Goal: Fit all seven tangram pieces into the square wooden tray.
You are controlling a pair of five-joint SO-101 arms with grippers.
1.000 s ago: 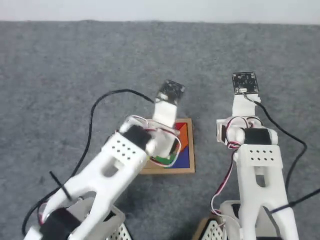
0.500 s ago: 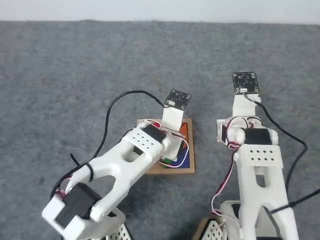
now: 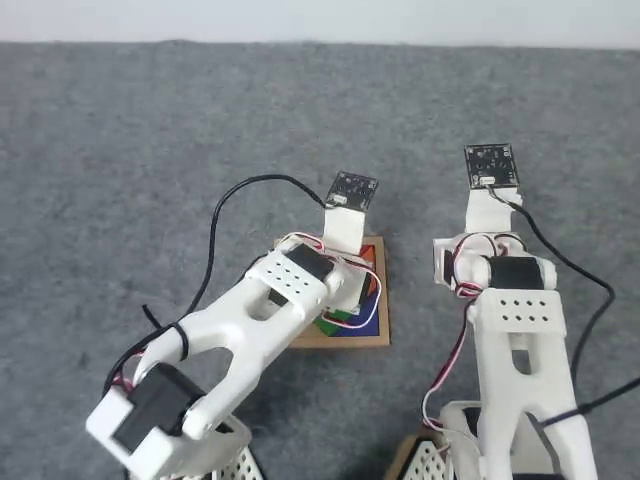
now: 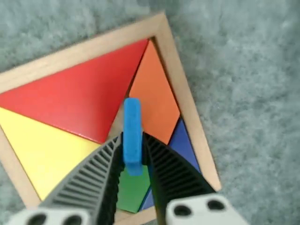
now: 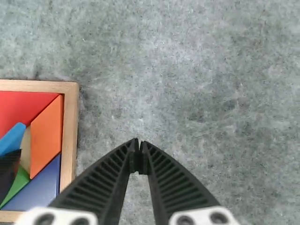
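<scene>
Though not yet seated, held directly above the open slot: light-blue piece (image 4: 132,119), pinched upright on edge between the ribbed fingers (image 4: 103,173) of left gripper (image 4: 131,139), closed just to the piece's thickness. Edge-on grip judged deliberate: leaves the fingers clear of neighbours lying flat and lets the piece enter a narrow gap. Seen near table centre in high view, on grey carpet (image 3: 120,180): square wooden tray (image 3: 384,300). Lying flat inside: red triangle (image 4: 79,98), yellow triangle (image 4: 51,150), orange parallelogram (image 4: 154,98) toward 2 o'clock of the tray, dark-blue triangle (image 4: 185,145) toward 5 o'clock, green piece (image 4: 133,190) toward 6 o'clock. Noted between red and orange, just beside the held piece: bare wood strip (image 4: 118,123), judged the target. Counted five flat plus one held; whether a seventh lies under the fingers, cannot tell. Sitting over bare carpet at 3 o'clock of the tray, just beside its rim: right gripper (image 5: 139,157), fingers pressed together on nothing, judged placed there so as not to crowd the left arm. Next move judged to need lowering with a tilt to lay the piece flat. Risk: corner catching on the red or orange edge and lifting a neighbour.
</scene>
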